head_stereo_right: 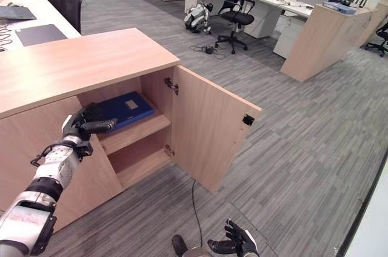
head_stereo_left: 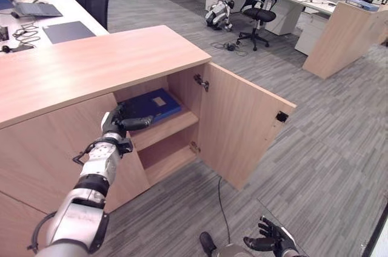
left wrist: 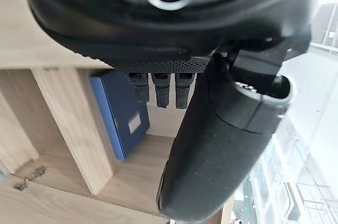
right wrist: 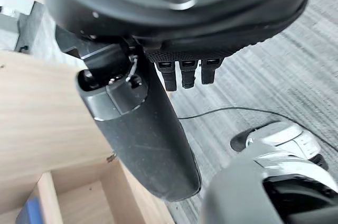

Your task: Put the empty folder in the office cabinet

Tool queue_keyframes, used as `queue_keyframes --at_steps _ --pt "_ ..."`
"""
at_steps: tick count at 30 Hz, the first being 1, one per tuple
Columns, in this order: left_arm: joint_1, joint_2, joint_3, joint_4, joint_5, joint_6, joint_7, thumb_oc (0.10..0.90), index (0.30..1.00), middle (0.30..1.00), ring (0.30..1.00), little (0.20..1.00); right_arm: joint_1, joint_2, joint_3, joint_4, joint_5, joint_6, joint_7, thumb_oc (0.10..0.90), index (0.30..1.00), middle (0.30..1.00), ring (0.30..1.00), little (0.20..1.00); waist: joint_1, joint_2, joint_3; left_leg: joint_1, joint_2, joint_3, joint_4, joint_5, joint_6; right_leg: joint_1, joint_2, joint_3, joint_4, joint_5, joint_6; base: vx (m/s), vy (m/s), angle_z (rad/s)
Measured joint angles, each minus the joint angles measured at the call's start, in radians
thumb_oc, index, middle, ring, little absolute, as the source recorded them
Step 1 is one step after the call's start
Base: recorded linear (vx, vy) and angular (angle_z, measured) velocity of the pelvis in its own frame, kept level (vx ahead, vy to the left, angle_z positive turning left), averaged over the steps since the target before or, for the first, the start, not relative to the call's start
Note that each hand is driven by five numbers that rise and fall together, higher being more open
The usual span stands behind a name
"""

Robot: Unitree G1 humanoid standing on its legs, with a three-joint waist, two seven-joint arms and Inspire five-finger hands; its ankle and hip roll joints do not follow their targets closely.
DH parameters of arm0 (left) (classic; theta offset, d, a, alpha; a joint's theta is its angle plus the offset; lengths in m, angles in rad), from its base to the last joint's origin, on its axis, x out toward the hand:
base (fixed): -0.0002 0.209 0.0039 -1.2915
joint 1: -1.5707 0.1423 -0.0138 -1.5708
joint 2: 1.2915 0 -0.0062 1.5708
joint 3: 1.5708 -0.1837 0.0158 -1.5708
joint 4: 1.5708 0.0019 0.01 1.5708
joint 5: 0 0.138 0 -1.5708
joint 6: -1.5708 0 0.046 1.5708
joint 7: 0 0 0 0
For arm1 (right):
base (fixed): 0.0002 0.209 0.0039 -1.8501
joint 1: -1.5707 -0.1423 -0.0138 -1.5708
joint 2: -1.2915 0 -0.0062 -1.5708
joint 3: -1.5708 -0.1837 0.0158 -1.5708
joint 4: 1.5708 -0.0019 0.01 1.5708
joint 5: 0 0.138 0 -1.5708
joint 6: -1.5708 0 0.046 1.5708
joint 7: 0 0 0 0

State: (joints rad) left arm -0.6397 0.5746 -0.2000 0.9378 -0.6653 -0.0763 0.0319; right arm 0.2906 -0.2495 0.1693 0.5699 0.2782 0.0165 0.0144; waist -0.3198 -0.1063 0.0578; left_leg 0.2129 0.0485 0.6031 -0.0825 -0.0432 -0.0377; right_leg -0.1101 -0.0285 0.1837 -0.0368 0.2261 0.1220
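The blue folder (head_stereo_left: 153,104) lies flat on the upper shelf (head_stereo_left: 173,126) of the wooden office cabinet (head_stereo_left: 91,63), whose door (head_stereo_left: 242,123) stands wide open. My left hand (head_stereo_left: 121,120) is at the shelf's front, by the folder's near left corner. In the left wrist view the fingers (left wrist: 158,89) are straight and the thumb (left wrist: 222,129) sticks out, with the folder (left wrist: 121,113) lying past them and nothing in the grasp. Whether the hand touches the folder I cannot tell. My right hand (head_stereo_left: 270,243) hangs low over the floor, open and holding nothing.
The lower shelf (head_stereo_left: 163,157) holds nothing. A desk (head_stereo_left: 42,14) with a laptop stands behind the cabinet. An office chair (head_stereo_left: 257,11), a small robot dog (head_stereo_left: 218,13) and another wooden cabinet (head_stereo_left: 342,36) stand across the grey carpet.
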Motion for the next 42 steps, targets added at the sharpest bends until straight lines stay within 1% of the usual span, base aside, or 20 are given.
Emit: queue_keyframes --at_steps 2,5,6,7,8,9,10,11,12,13,14,21,24,29,32,35,36,38,40,42 --pt "0.018 -0.017 0.003 -0.056 0.001 -0.006 -0.001 0.800 0.900 0.900 0.900 0.900 -0.014 -0.001 -0.004 0.000 0.000 -0.002 -0.003 0.800 0.900 0.900 0.900 0.900 0.005 0.018 0.016 -0.002 0.003 -0.002 0.000 -0.001 -0.001 -0.003 0.008 -0.003 -0.003 0.011 -0.004 -0.08 -0.010 -0.19" --pt "0.071 -0.084 0.002 -0.168 0.001 -0.018 -0.007 0.800 0.900 0.900 0.900 0.900 -0.023 0.001 -0.004 0.000 0.000 -0.004 -0.002 0.800 0.900 0.900 0.900 0.900 0.009 0.021 0.020 0.004 0.003 -0.007 -0.004 -0.009 -0.005 -0.001 0.012 -0.010 -0.003 0.019 0.003 -0.07 0.004 -0.10" --pt "0.096 -0.111 -0.006 -0.202 0.002 -0.021 -0.015 0.800 0.900 0.900 0.900 0.900 -0.037 0.004 -0.010 0.001 0.000 -0.006 -0.004 0.800 0.900 0.900 0.900 0.900 0.022 0.024 0.025 -0.001 0.004 -0.016 -0.005 -0.021 -0.001 -0.003 0.014 -0.015 -0.002 0.032 0.022 -0.06 0.039 -0.15" --pt "0.174 -0.146 -0.002 -0.309 0.003 -0.040 -0.024 0.800 0.900 0.900 0.900 0.900 -0.050 0.008 -0.025 0.009 0.000 -0.010 -0.008 0.800 0.900 0.900 0.900 0.900 0.026 0.037 0.039 0.007 0.009 -0.025 -0.005 -0.022 0.001 0.000 0.014 -0.065 -0.005 0.046 0.073 -0.02 0.015 -0.12" --pt "0.213 -0.166 -0.011 -0.355 0.003 -0.044 -0.031 0.800 0.900 0.900 0.900 0.900 -0.053 0.008 -0.026 0.018 0.000 -0.011 -0.010 0.800 0.900 0.900 0.900 0.900 0.030 0.041 0.042 0.009 0.003 -0.026 -0.005 -0.022 0.001 0.002 0.002 -0.098 -0.008 0.011 0.116 -0.04 0.026 -0.04" --pt "0.266 -0.190 -0.016 -0.415 0.005 -0.046 -0.043 0.800 0.900 0.900 0.900 0.900 -0.057 0.005 -0.029 0.026 0.000 -0.010 -0.012 0.800 0.900 0.900 0.900 0.900 0.037 0.047 0.047 0.018 -0.002 -0.026 -0.005 -0.021 0.004 0.009 -0.018 -0.155 -0.013 -0.065 0.112 -0.03 -0.013 -0.08" --pt "0.346 -0.233 -0.050 -0.480 0.005 -0.048 -0.068 0.800 0.900 0.900 0.900 0.900 -0.063 0.000 -0.050 0.039 0.000 -0.008 -0.016 0.800 0.900 0.900 0.900 0.900 0.069 0.087 0.069 0.018 0.019 -0.011 -0.005 -0.019 0.007 -0.006 -0.028 -0.244 0.035 -0.149 0.089 0.00 -0.028 -0.11" --pt "0.397 -0.257 -0.064 -0.511 0.007 -0.046 -0.088 0.800 0.900 0.900 0.900 0.900 -0.064 -0.001 -0.056 0.042 0.000 -0.005 -0.015 0.800 0.900 0.900 0.900 0.900 0.080 0.108 0.080 0.017 0.028 -0.003 -0.005 -0.010 0.017 -0.045 -0.046 -0.304 0.120 -0.168 0.059 0.06 -0.107 0.00" --pt "0.430 -0.263 -0.082 -0.515 0.007 -0.034 -0.094 0.800 0.900 0.900 0.900 0.900 -0.062 -0.001 -0.054 0.046 0.000 -0.003 -0.012 0.800 0.900 0.900 0.900 0.900 0.084 0.111 0.082 0.017 0.026 -0.011 -0.004 -0.004 0.012 -0.064 -0.069 -0.319 0.187 -0.175 0.051 0.10 -0.125 0.18" --pt "0.468 -0.259 -0.081 -0.519 0.014 -0.029 -0.103 0.800 0.900 0.900 0.900 0.900 -0.061 0.006 -0.049 0.046 0.000 -0.001 -0.011 0.800 0.900 0.900 0.900 0.900 0.094 0.100 0.079 0.023 0.016 -0.013 -0.004 -0.002 0.002 -0.057 -0.097 -0.366 0.189 -0.191 0.044 0.15 -0.151 -0.18" --pt "0.528 -0.254 -0.073 -0.520 0.024 -0.026 -0.108 0.800 0.900 0.900 0.900 0.900 -0.071 0.007 -0.044 0.054 0.000 -0.001 -0.011 0.800 0.900 0.900 0.900 0.900 0.123 0.107 0.080 0.035 0.022 -0.001 -0.004 -0.016 -0.018 -0.048 -0.100 -0.420 0.161 -0.158 -0.004 0.13 -0.102 -0.35" --pt "0.580 -0.221 -0.083 -0.514 0.095 0.005 -0.158 0.800 0.900 0.900 0.900 0.900 -0.100 -0.015 -0.040 0.053 0.000 -0.006 -0.014 0.800 0.900 0.900 0.900 0.900 0.124 0.129 0.084 0.026 0.057 -0.085 -0.001 0.010 -0.042 0.006 -0.043 -0.440 0.077 -0.103 -0.076 0.13 -0.104 -0.01" --pt "0.588 -0.237 -0.087 -0.510 0.102 0.005 -0.175 0.800 0.900 0.900 0.900 0.900 -0.107 -0.044 -0.045 0.052 0.001 -0.010 -0.013 0.800 0.900 0.900 0.900 0.900 0.104 0.167 0.084 0.037 0.060 -0.117 0.000 -0.002 -0.039 0.033 -0.037 -0.435 0.052 -0.100 -0.077 0.12 -0.170 0.00" --pt "0.633 -0.236 -0.089 -0.481 0.102 0.007 -0.198 0.800 0.900 0.900 0.900 0.900 -0.105 -0.076 -0.037 0.064 0.000 -0.006 -0.009 0.800 0.900 0.900 0.900 0.900 0.105 0.214 0.084 0.062 0.065 -0.084 0.018 -0.014 -0.044 0.051 -0.011 -0.386 0.000 -0.089 -0.082 0.10 -0.232 -0.26" --pt "0.657 -0.235 -0.092 -0.426 0.106 0.013 -0.200 0.800 0.900 0.900 0.900 0.900 -0.110 -0.076 -0.035 0.067 0.000 -0.006 -0.007 0.800 0.900 0.900 0.900 0.900 0.109 0.196 0.091 0.040 0.087 -0.089 0.130 -0.018 -0.050 0.072 -0.012 -0.375 -0.010 -0.097 -0.083 0.13 -0.241 -0.37" --pt "0.672 -0.236 -0.112 -0.378 0.123 0.030 -0.206 0.800 0.900 0.900 0.900 0.900 -0.114 -0.083 -0.041 0.070 0.000 -0.006 -0.007 0.800 0.900 0.900 0.900 0.900 0.125 0.183 0.101 -0.031 0.148 -0.117 0.379 -0.028 -0.100 0.116 -0.014 -0.372 -0.036 -0.126 -0.090 0.07 -0.148 -0.38" --pt "0.682 -0.238 -0.120 -0.367 0.124 0.034 -0.214 0.800 0.900 0.900 0.900 0.900 -0.115 -0.090 -0.043 0.070 0.001 -0.004 -0.007 0.800 0.900 0.900 0.900 0.900 0.135 0.170 0.108 -0.074 0.175 -0.140 0.525 0.007 -0.156 0.126 -0.015 -0.374 -0.035 -0.121 -0.095 0.11 -0.161 -0.53" --pt "0.701 -0.245 -0.125 -0.356 0.124 0.035 -0.221 0.800 0.900 0.900 0.900 0.900 -0.139 -0.111 -0.045 0.068 0.001 -0.006 -0.010 0.800 0.900 0.900 0.900 0.900 0.142 0.165 0.109 -0.129 0.201 -0.186 0.640 0.108 -0.187 0.148 -0.023 -0.368 -0.040 -0.131 -0.104 0.12 -0.083 -0.58" --pt "0.702 -0.250 -0.143 -0.337 0.132 0.035 -0.229 0.800 0.900 0.900 0.900 0.900 -0.148 -0.129 -0.046 0.070 0.001 -0.006 -0.018 0.800 0.900 0.900 0.900 0.900 0.136 0.139 0.122 -0.125 0.207 -0.206 0.668 0.139 -0.195 0.168 -0.022 -0.331 -0.036 -0.131 -0.142 0.17 0.069 -0.32" --pt "0.696 -0.251 -0.143 -0.336 0.132 0.030 -0.241 0.800 0.900 0.900 0.900 0.900 -0.166 -0.135 -0.045 0.069 0.001 -0.006 -0.024 0.800 0.900 0.900 0.900 0.900 0.152 0.108 0.124 -0.116 0.173 -0.210 0.535 0.094 -0.161 0.161 -0.030 -0.266 -0.056 -0.137 -0.151 0.18 0.144 -0.36"
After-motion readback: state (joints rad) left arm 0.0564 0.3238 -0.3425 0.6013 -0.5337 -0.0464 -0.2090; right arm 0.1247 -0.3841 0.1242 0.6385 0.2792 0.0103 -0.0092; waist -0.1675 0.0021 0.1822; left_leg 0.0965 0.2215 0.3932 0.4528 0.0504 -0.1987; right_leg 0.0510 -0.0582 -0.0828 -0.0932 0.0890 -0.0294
